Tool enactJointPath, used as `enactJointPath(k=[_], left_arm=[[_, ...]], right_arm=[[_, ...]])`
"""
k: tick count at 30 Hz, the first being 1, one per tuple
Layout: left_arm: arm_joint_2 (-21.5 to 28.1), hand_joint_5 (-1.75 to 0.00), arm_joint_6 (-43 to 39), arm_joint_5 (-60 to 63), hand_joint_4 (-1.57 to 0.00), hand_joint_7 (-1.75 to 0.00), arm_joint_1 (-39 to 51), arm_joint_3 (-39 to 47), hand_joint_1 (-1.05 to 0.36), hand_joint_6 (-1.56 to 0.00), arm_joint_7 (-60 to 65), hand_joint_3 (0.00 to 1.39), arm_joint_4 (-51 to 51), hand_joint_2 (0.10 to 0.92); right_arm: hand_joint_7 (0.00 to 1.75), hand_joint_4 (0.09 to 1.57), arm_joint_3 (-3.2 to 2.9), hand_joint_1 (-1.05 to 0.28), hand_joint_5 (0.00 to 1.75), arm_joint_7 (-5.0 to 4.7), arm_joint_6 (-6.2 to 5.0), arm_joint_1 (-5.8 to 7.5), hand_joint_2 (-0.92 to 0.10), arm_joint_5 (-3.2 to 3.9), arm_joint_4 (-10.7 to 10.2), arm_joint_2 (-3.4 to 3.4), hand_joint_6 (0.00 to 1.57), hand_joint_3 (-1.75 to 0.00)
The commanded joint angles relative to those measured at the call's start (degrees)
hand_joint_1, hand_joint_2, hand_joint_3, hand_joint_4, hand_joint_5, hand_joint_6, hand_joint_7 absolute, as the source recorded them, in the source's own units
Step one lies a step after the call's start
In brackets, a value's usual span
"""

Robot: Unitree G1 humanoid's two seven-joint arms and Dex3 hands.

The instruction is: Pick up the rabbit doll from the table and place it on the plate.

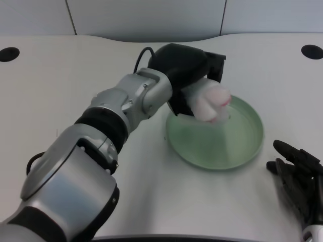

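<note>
My left hand reaches over the far left rim of a pale green plate and grips a white and pink rabbit doll. The doll sticks out of the hand toward the right, hanging just above the plate's upper left part; whether it touches the plate I cannot tell. The doll is blurred. Black fingers wrap its top and back, hiding part of it.
My right hand lies on the white table at the lower right, just off the plate's rim. Two dark round holes sit at the table's far corners. A grey wall runs behind the table.
</note>
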Motion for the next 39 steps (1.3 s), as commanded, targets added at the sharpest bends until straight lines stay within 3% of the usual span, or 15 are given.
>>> enactJointPath(k=[1, 2, 6, 11, 14, 17, 19, 21, 25, 26, 28, 29, 34, 36, 39], left_arm=[[-1.1, -1.75, 1.5, 1.1, -0.9, -1.75, -1.7, -1.1, -0.19, -0.73, 0.6, 1.01, 0.8, 0.352], [-1.5, -1.75, 2.1, 1.2, -0.87, -1.75, -1.8, -1.1, -0.2, -0.71, 0.1, 1.0, 0.9, 0.357], [-2.8, -1.55, 3.0, 1.3, -0.8, -1.6, -1.5, -1.2, -0.26, -0.69, -0.8, 0.7, 1.4, 0.533], [-3.2, -1.74, 2.1, 1.7, -0.83, -1.74, -0.6, -2.0, -0.3, -0.69, -0.8, 0.61, 1.7, 0.618], [-3.4, -1.75, 2.3, 1.4, -0.78, -1.75, -0.5, -2.0, -0.35, -0.62, -2.4, 0.41, 2.0, 0.708], [-3.2, -1.07, 2.6, 2.5, -0.52, -0.77, -0.8, -3.1, -0.65, -0.53, -4.4, 0.07, 2.3, 0.828], [-2.9, -0.82, 2.7, 3.3, -0.32, -0.42, -0.9, -4.0, -0.75, -0.4, -4.8, 0.02, 2.3, 0.872], [-2.7, -0.75, 3.0, 3.8, -0.12, -0.25, -0.9, -4.6, -0.8, -0.31, -4.9, 0.01, 2.3, 0.889], [-2.7, -0.44, 4.1, 5.4, 0.0, -0.14, -0.9, -6.1, -0.86, -0.14, -3.6, 0.01, 2.3, 0.915], [-2.7, -0.41, 4.7, 5.7, 0.0, -0.14, -1.0, -6.3, -0.86, -0.13, -3.6, 0.01, 2.3, 0.918], [-2.8, -0.09, 5.8, 5.9, 0.0, -0.04, -1.0, -6.6, -0.87, -0.03, -3.3, 0.01, 2.3, 0.917], [-2.8, -0.05, 6.1, 6.0, 0.0, -0.02, -1.0, -6.6, -0.87, -0.01, -3.3, 0.0, 2.4, 0.917], [-2.5, 0.0, 6.0, 5.5, 0.0, 0.0, -1.0, -6.1, -0.86, 0.0, -3.3, 0.0, 2.3, 0.917], [-1.9, 0.0, 6.3, 4.4, 0.0, 0.0, -1.2, -4.9, -0.85, 0.0, -4.2, 0.02, 2.3, 0.919], [-0.8, 0.0, 6.4, 2.9, 0.0, 0.0, -1.3, -3.1, -0.86, 0.0, -4.8, 0.05, 2.1, 0.921]], right_arm=[[0.01, 0.76, 0.22, -0.32, 0.73, -0.27, -0.49, 0.23, -0.92, -0.49, 0.0, -0.46, 0.94, -0.3], [0.01, 0.76, 0.36, -0.32, 0.73, -0.38, -0.62, 0.32, -0.92, -0.66, 0.0, -0.51, 0.94, -0.3], [0.01, 0.77, 0.51, -0.33, 0.74, 0.11, -1.06, 0.68, -0.92, -0.55, -0.2, -0.3, 0.94, -0.31], [0.0, 0.73, -0.01, -0.32, 0.74, 2.95, -0.56, 1.22, -0.92, 1.06, -0.9, 0.17, 0.93, -0.31], [0.0, 0.72, -0.25, -0.31, 0.74, 3.92, -0.58, 1.45, -0.92, 1.44, -1.1, 0.24, 0.91, -0.31], [0.01, 0.71, -0.23, -0.31, 0.74, 3.05, -0.41, 1.56, -0.92, 0.87, -1.2, 0.34, 0.92, -0.3], [0.01, 0.72, -0.43, -0.32, 0.75, 3.06, -0.72, 1.6, -0.92, 1.16, -1.4, 0.69, 0.93, -0.3], [0.01, 0.72, -0.27, -0.32, 0.76, 2.26, -1.21, 1.54, -0.92, 0.48, -1.0, 0.48, 0.93, -0.29], [0.01, 0.69, 0.38, -0.33, 0.76, 1.3, -1.05, 1.63, -0.92, -0.77, -0.8, -0.11, 0.92, -0.32], [0.0, 0.69, 0.39, -0.33, 0.76, 0.95, -0.77, 1.68, -0.92, -0.72, -1.1, 0.05, 0.92, -0.32], [0.0, 0.7, 0.26, -0.31, 0.78, 1.69, -0.51, 1.83, -0.92, 0.01, -1.8, 0.33, 0.92, -0.33], [0.0, 0.71, 0.16, -0.31, 0.78, 1.62, -0.59, 1.77, -0.92, 0.18, -1.8, 0.43, 0.92, -0.33], [0.01, 0.7, 0.23, -0.32, 0.79, 0.24, -0.21, 1.43, -0.92, -0.12, -1.5, 0.41, 0.92, -0.31], [0.01, 0.7, 0.53, -0.33, 0.79, -0.27, 0.02, 1.29, -0.92, -0.65, -1.5, -0.06, 0.92, -0.32], [0.0, 0.7, 0.55, -0.32, 0.79, 0.09, -0.57, 1.13, -0.92, -0.73, -1.0, -0.53, 0.91, -0.32]])
